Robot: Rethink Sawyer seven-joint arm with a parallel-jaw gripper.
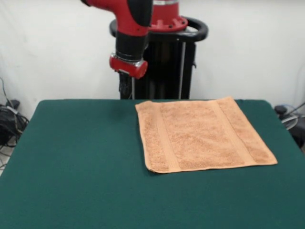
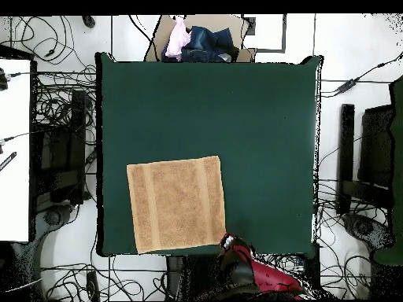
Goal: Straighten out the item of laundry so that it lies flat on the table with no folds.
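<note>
Peach terry towel (image 1: 202, 134) lies spread flat on green table (image 1: 76, 162), near robot-side edge, no folds visible; task looks done. Tool (image 1: 125, 86) raised above that edge, touching nothing; finger state unclear.

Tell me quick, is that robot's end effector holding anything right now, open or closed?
End effector: raised beyond the table's far edge, clear of the towel, holding nothing; open or closed cannot be told.
</note>
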